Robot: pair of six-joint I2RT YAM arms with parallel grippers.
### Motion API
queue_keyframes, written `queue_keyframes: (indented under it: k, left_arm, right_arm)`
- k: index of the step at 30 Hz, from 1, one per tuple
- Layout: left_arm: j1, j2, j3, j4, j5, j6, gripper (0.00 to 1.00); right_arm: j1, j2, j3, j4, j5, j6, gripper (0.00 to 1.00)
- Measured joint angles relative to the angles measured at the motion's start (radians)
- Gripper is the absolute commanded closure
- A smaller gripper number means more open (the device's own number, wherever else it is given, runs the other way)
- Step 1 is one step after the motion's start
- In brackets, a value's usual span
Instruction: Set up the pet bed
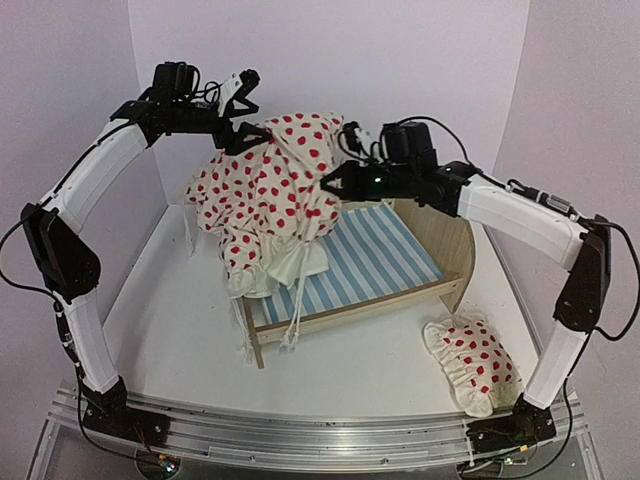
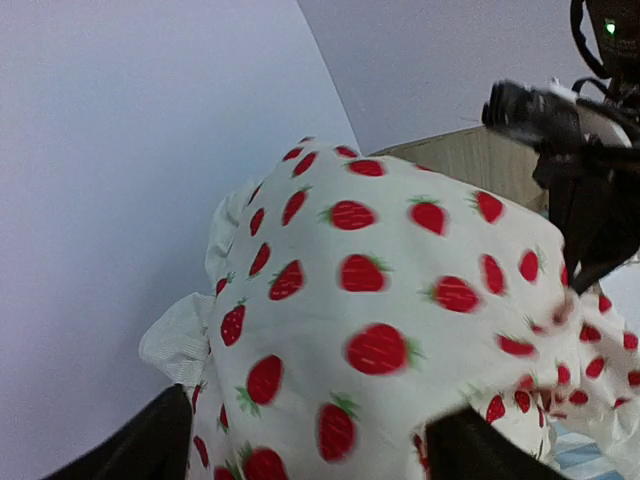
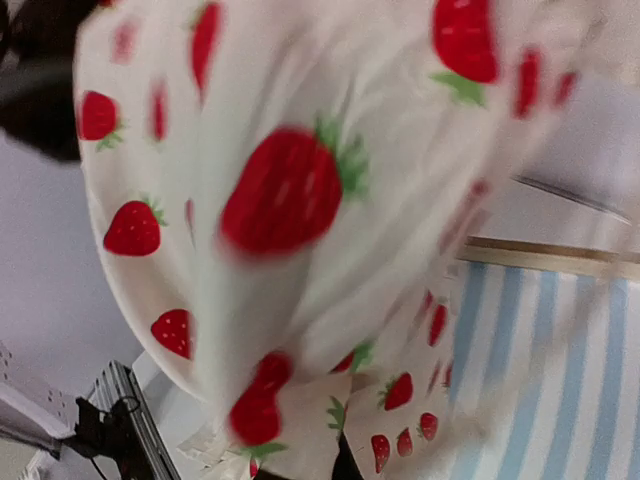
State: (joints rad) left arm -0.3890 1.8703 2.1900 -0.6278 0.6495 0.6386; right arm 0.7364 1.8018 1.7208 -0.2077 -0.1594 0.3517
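Observation:
The pet bed [image 1: 452,245] stands mid-table, a plywood frame with its rounded headboard to the right and a blue-and-white striped mattress [image 1: 372,255]. A cream blanket [image 1: 270,180] with red strawberries hangs bunched over the bed's left end. My left gripper [image 1: 243,133] is at the blanket's top left edge; in the left wrist view its dark fingers [image 2: 150,445] stand wide apart, open, with cloth [image 2: 370,300] between them. My right gripper [image 1: 332,185] is shut on the blanket's right side above the mattress. In the right wrist view the cloth [image 3: 290,200] hides most of the jaws.
A matching strawberry pillow [image 1: 470,362] lies on the table at the front right, near the right arm's base. White walls [image 1: 330,60] close in the back and sides. The metal rail [image 1: 300,435] with the arm bases runs along the near edge.

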Motion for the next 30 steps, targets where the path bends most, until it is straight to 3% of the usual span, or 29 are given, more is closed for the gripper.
queue_keyframes:
  k: [5,10,16,20,22,23,27,28,30]
  left_arm:
    - [0.000,0.062,-0.003,-0.065,-0.049,-0.037,0.07]
    - [-0.021,0.008,-0.146,-0.126,-0.105,-0.010,0.18]
    - [-0.180,-0.048,-0.411,-0.230,-0.267,0.068,0.06]
    - [-0.248,-0.047,-0.538,-0.284,-0.367,0.077,0.07]
    - [-0.242,-0.047,-0.557,-0.297,-0.419,0.079,0.16]
    - [-0.235,-0.047,-0.562,-0.295,-0.439,0.082,0.27]
    - [-0.220,-0.047,-0.579,-0.286,-0.528,0.096,0.89]
    - [-0.220,-0.047,-0.580,-0.284,-0.544,0.097,0.98]
    - [-0.220,-0.047,-0.576,-0.278,-0.568,0.098,1.00]
  right_arm:
    - [-0.199,-0.058,-0.053,-0.050,-0.053,0.113,1.00]
    - [-0.322,-0.031,-0.049,-0.183,-0.142,0.151,1.00]
    - [-0.343,0.066,-0.022,-0.326,-0.183,0.127,1.00]
    - [-0.342,0.085,-0.021,-0.384,-0.182,0.107,1.00]
    - [-0.341,0.085,-0.013,-0.405,-0.177,0.096,1.00]
    - [-0.341,0.085,-0.009,-0.410,-0.172,0.092,1.00]
    - [-0.341,0.085,0.026,-0.453,-0.123,0.065,1.00]
    - [-0.341,0.087,0.044,-0.467,-0.107,0.058,1.00]
    - [-0.341,0.095,0.099,-0.498,-0.074,0.037,1.00]
